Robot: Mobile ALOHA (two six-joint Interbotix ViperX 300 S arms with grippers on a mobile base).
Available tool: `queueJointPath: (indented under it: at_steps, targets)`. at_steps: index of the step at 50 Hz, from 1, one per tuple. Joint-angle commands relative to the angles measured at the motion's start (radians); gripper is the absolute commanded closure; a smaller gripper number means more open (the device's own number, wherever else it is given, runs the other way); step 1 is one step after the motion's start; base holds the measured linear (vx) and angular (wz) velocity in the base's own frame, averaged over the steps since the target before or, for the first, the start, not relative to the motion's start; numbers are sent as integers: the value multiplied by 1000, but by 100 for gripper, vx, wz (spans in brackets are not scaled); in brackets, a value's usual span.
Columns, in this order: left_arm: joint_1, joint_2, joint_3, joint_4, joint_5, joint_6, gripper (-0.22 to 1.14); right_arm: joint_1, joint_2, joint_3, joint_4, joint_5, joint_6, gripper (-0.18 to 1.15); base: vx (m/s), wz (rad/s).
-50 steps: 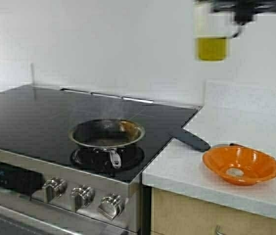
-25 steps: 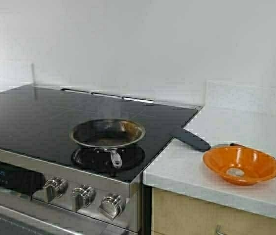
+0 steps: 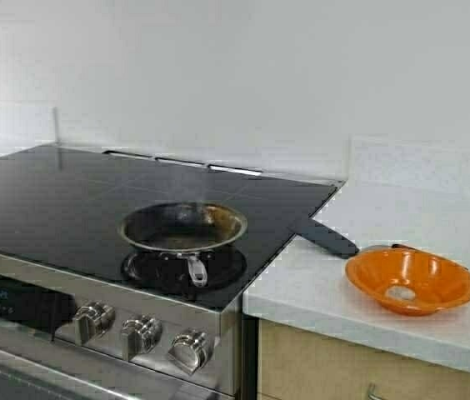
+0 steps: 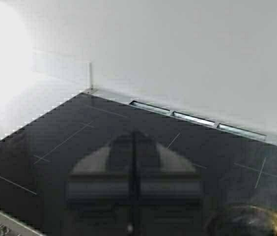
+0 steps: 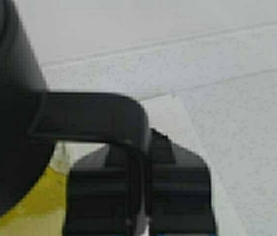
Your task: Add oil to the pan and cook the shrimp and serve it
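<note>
Since 1 s ago the oil jug & right arm have left the high view; pan (image 3: pixel 182 227) sits on the stove (image 3: pixel 43 196), wisps rising, shrimp (image 3: pixel 400 292) in orange bowl (image 3: pixel 447 287).

Left wrist: left gripper (image 4: pixel 134 189) pressed together, empty, above the cooktop.

Right wrist: right gripper (image 5: pixel 143 196) pinching the jug handle (image 5: pixel 99 110), oil (image 5: pixel 28 201) tilted below — risk: thin grip slips, or pan overheats dry.

Pan (image 4: pixel 249 221) cut off at frame edge; oil (image 5: pixel 30 206) mostly hidden behind jug lid (image 5: pixel 6 113); small item in orange bowl (image 3: pixel 410 280), prob. shrimp (image 3: pixel 400 292).

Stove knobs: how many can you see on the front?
3 stove knobs on the front panel below the pan: left, middle, right. More may be hidden beyond the picture's left edge.
</note>
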Motion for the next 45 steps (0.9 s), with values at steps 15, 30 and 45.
queueJointPath:
  at_steps: [15,30,45]
  targets:
    - [0,9,-6,2,-6,11,89,-61,229,-181,-193,-100,218,89,0,0]
    - [0,12,-5,2,-6,11,88,-66,336,-256,-193,-124,238,89,0,0]
    - [0,26,-5,2,-9,11,88,-64,393,-276,-193,-178,242,89,0,0]
